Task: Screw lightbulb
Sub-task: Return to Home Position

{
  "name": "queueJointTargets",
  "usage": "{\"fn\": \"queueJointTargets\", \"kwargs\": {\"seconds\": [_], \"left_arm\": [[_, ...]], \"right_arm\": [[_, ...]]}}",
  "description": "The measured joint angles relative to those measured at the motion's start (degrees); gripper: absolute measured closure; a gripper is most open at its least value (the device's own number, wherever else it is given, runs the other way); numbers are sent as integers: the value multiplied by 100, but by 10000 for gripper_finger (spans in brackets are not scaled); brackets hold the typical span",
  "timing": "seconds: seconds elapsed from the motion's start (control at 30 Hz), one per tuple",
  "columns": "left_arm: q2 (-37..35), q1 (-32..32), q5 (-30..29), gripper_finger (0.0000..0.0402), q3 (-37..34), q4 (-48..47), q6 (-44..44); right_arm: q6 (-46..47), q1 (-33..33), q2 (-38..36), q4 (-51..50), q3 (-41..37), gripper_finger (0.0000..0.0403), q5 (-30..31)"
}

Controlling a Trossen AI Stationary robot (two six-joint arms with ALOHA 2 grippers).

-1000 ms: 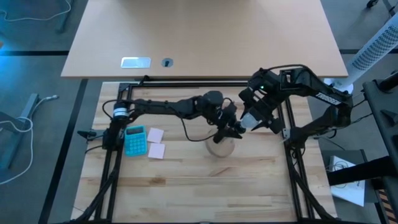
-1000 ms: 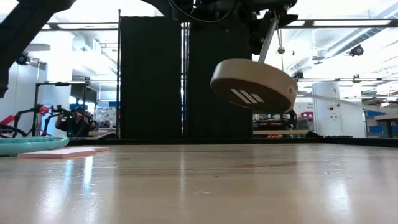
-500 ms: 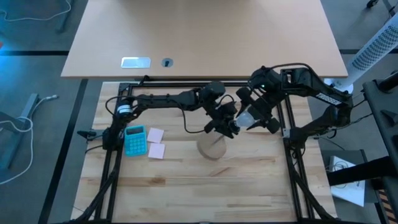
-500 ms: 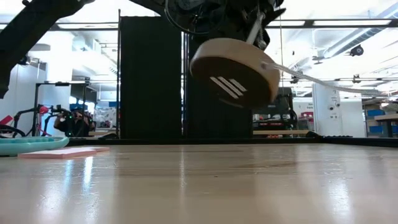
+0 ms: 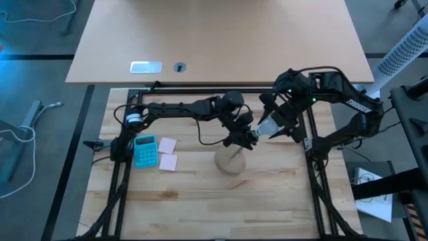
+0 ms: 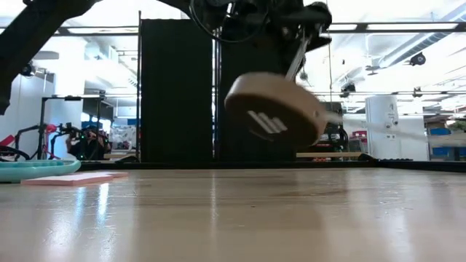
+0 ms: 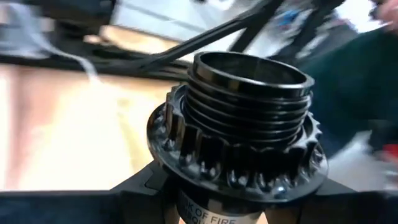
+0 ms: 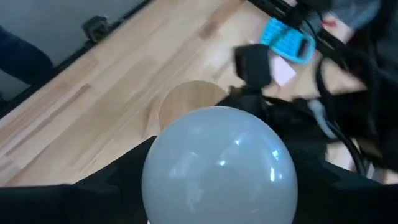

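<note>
Right claw (image 5: pixel 271 125), at three o'clock of the left claw (image 5: pixel 242 136) clamped on the black socket (image 7: pixel 239 134), grips the lightbulb (image 8: pixel 219 163) by its globe: likely light, slick, fragile, so hold gently.

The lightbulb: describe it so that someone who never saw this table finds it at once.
Seen from above, the two dark arms meet over the wooden table. There the right gripper holds the lightbulb, beside the black socket in the left gripper. It is the only small white rounded thing; the wooden disc nearby is tan and bigger.
</note>
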Motion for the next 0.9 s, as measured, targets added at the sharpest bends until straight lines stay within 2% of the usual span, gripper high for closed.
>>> {"fn": "queueJointTargets", "kwargs": {"seconds": [0.13,0.23,0.4,0.57,0.8,0.9], "left_arm": [[-334,-132,-1504,247,-1,-708,713],[-500,-371,-2429,247,-3,-492,1044],[-444,-771,-2658,247,-15,277,901],[-221,-1025,-3475,245,-221,1165,799],[-37,-1207,-4667,243,-1192,3067,444],[135,-1159,-4897,242,-1536,3565,430]], "right_arm": [[312,-290,-14,-122,-55,155,69],[485,-611,9,-116,-179,150,88],[543,-1288,10,-158,-419,147,418],[582,-1940,12,-277,-705,155,676],[925,-2501,249,-244,-1492,144,1145],[954,-2632,345,-245,-1939,148,1166]]}}
